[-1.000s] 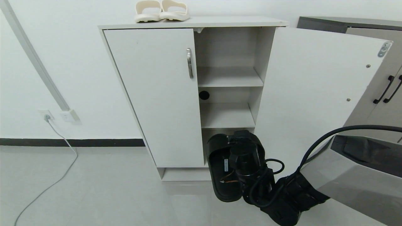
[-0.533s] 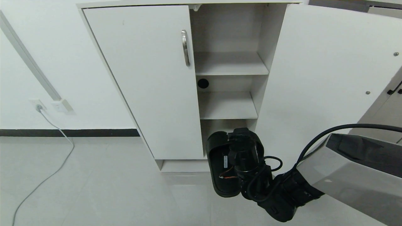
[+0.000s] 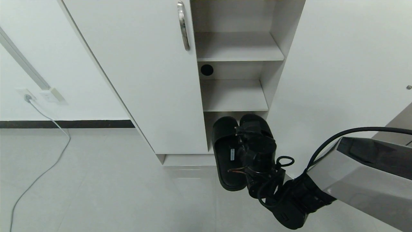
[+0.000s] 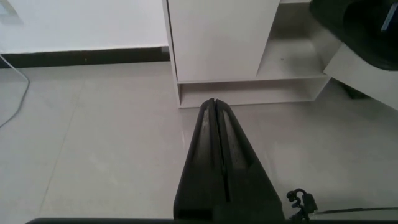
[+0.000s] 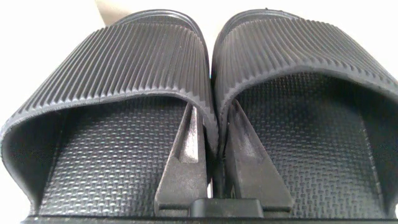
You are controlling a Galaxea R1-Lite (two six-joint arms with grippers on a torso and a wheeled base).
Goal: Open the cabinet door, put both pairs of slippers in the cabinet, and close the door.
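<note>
A pair of black slippers [image 3: 227, 151] hangs side by side at the mouth of the white cabinet's bottom compartment [image 3: 208, 129], toes pointing in and heels out over the floor. My right gripper [image 3: 250, 132] is shut on the two inner side walls of the slippers [image 5: 155, 81], one finger [image 5: 186, 155] inside each. The cabinet's right door [image 3: 338, 64] stands wide open and its left door [image 3: 138, 74] is shut. My left gripper [image 4: 214, 109] is shut on nothing, low over the floor in front of the cabinet base [image 4: 249, 93].
Two bare shelves [image 3: 235, 96] sit above the bottom compartment. A wall socket [image 3: 27, 96] at the left feeds a cable [image 3: 48, 167] that trails over the tiled floor. A grey cabinet [image 3: 402, 119] stands behind the open door.
The head camera has tilted down, so the cabinet top with the cream slippers has left the picture. The black slippers now lie flatter, with their toes slightly further into the bottom opening.
</note>
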